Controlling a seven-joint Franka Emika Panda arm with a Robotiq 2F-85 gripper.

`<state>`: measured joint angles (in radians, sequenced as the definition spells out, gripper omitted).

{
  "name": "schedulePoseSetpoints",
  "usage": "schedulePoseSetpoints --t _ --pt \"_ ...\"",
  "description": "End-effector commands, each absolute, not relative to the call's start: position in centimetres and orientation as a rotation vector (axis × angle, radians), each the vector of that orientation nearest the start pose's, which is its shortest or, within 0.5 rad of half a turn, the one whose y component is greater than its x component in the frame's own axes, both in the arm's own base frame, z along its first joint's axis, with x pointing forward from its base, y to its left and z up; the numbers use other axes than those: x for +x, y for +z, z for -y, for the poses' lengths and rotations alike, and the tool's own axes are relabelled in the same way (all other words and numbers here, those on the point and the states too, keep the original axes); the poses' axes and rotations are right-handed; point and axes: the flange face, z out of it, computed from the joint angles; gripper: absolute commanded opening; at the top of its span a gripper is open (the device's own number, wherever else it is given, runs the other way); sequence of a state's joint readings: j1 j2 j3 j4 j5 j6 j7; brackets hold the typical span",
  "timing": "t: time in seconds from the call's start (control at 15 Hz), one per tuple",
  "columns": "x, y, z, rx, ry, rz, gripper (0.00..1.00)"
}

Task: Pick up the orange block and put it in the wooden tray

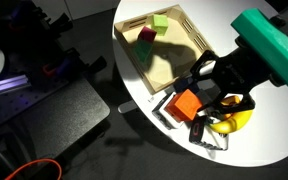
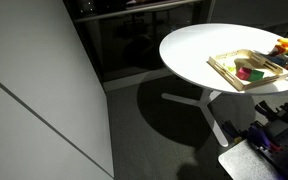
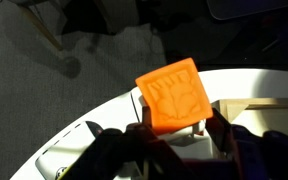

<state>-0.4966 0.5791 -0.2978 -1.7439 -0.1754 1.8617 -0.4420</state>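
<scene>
The gripper (image 3: 174, 128) is closed on the orange block (image 3: 172, 92), its fingers pressing two opposite sides. In an exterior view the block (image 1: 187, 103) sits just outside the wooden tray (image 1: 179, 50), near a corner of it. It seems lifted off the white table (image 1: 134, 85), though the angle leaves that uncertain. A green block (image 1: 160, 22) and a magenta block (image 1: 146, 36) lie in the tray.

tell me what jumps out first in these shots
The orange block fills the middle of the wrist view, tilted and gripped by the gripper, with the edge of the white round table behind it. In an exterior view the wooden tray lies right beside the gripper, with a green block and a magenta block inside it.
</scene>
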Motion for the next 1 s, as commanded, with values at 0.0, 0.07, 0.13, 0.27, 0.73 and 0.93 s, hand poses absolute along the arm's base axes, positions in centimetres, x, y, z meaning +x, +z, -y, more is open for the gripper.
schedulePoseSetpoints --t 0.0,0.07,0.13,0.27,0.73,0.93 --pt "44.8 25.1 43.9 -3.009 0.859 -0.356 0.32" --pt "45.4 25.4 43.7 -3.010 0.855 -0.354 0.32" --pt "46.1 25.8 43.5 -3.016 0.843 -0.354 0.32" --pt "47.2 26.5 42.9 -3.030 0.818 -0.354 0.32" --pt "50.6 27.4 40.3 -3.063 0.689 -0.388 0.32" --pt "51.8 27.0 39.1 -3.052 0.657 -0.430 0.32"
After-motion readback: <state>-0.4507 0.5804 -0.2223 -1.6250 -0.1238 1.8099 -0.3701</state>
